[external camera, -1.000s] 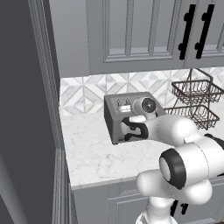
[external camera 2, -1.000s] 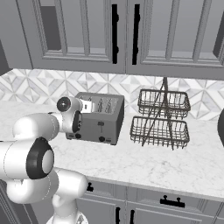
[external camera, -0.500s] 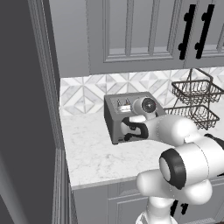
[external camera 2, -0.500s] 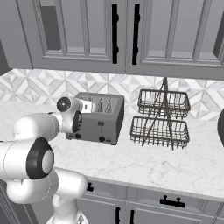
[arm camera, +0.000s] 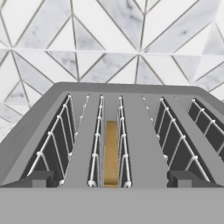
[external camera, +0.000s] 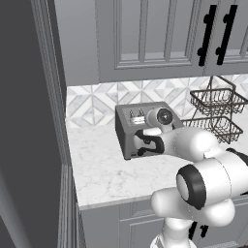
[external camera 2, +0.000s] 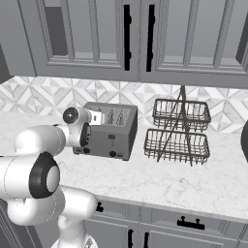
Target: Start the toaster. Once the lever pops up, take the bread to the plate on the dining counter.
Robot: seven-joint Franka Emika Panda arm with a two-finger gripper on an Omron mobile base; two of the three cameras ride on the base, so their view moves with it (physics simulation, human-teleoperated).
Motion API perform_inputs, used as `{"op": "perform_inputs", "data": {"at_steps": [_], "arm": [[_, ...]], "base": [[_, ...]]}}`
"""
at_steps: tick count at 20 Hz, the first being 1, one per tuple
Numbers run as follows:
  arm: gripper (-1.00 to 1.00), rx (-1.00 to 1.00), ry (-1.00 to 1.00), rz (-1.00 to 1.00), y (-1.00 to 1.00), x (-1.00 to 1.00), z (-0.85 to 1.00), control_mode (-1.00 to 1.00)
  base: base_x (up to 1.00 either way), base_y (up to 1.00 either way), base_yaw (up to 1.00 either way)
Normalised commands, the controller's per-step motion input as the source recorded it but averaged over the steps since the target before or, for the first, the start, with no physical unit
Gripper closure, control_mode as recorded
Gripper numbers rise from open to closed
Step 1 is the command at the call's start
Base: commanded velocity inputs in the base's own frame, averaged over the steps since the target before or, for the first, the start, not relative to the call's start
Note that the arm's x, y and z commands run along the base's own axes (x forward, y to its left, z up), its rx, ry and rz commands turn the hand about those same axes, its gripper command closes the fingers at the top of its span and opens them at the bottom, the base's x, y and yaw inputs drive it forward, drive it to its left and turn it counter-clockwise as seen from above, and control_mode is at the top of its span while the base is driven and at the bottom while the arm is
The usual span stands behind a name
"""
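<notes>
The toaster sits on the marble bench, back near the patterned backsplash. The bread stands sunk in one of its middle slots, golden top edge just showing between the wire guides. The claw hovers close over the toaster's near edge, fingers spread wide on either side of that slot, pinching nothing. The arm reaches in from the front. Just beside the toaster, to its right, stands a two-tier wire basket. Grey cabinets with black handles hang above.
</notes>
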Motion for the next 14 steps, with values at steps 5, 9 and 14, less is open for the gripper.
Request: {"op": "perform_inputs", "data": {"at_steps": [5, 9, 14], "arm": [[-1.00, 0.00, 0.00, 0.00, 0.00, 0.00, 0.00, -1.00], [-1.00, 0.00, 0.00, 0.00, 0.00, 0.00, 0.00, -1.00], [-1.00, 0.00, 0.00, 0.00, 0.00, 0.00, 0.00, -1.00]], "base": [[0.00, 0.00, 0.00], [0.00, 0.00, 0.00], [0.00, 0.00, 0.00]]}}
